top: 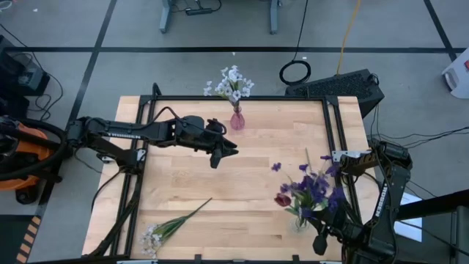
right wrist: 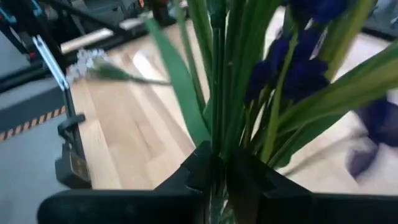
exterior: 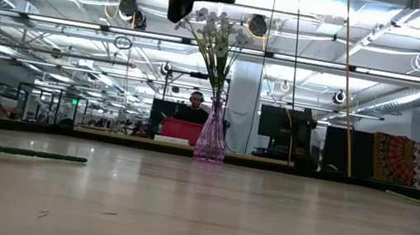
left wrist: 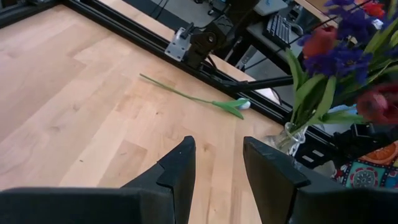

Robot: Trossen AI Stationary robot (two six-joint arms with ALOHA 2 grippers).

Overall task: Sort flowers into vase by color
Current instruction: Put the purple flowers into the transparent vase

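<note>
White spray [top: 172, 226] first? Where's it lying?
– Flat on the table [top: 220, 198], at my front edge, well apart from the pink vase [top: 237, 119] and off to its left. Nobody's touching it.
– And your right claw [top: 320, 236]?
– Well above the table, at the front too, far to the right of the pink vase, nosed into the green stems standing in the clear vase [left wrist: 287, 138]. Whether it's gripping a stem or just loose around one, I cannot tell.
– What's in that bunch?
– Purple blossoms [top: 316, 189] and a dark red tulip [top: 282, 199]. One purple blossom [top: 276, 166] leans out over the wood, between that bunch and the pink vase.
– Left claw [left wrist: 219, 144]?
– Partly open, holding nothing, hanging above the table just in front of the pink vase and slightly to its left.
– And the pink vase itself?
– Upright at the table's far edge, with the white flowers [top: 231, 82] standing in it.
</note>
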